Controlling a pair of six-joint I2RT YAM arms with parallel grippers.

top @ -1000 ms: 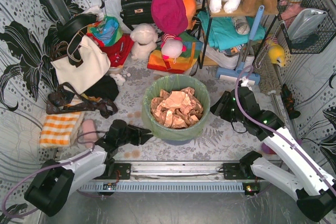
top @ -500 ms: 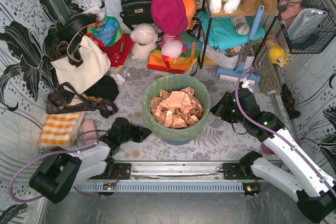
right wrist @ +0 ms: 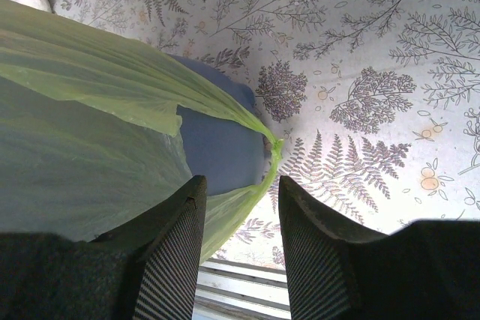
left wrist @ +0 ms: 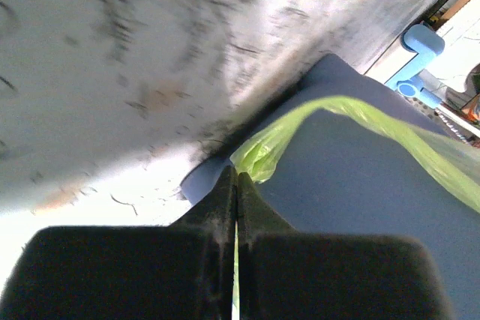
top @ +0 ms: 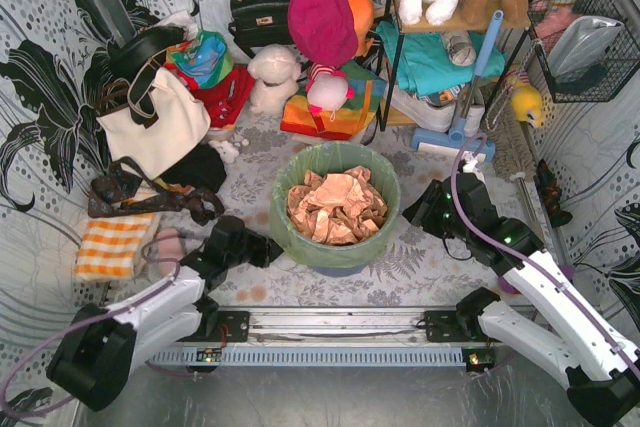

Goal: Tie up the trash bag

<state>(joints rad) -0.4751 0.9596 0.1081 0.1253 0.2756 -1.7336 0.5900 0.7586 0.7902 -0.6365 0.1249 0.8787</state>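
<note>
Trash bag [top: 330, 159] sits in bin [top: 336, 267], centred between both arms: left hand [left wrist: 237, 185] pinches its left handle strip [left wrist: 270, 148], right hand [right wrist: 241, 185] spread (nothing gripped) with right strip [right wrist: 274, 151] just ahead of it.

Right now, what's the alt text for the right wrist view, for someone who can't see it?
The open right end effector straddles a stretched strip of the green bag, which runs down between its fingers. Behind sit the blue bin and fern-print cloth.
</note>
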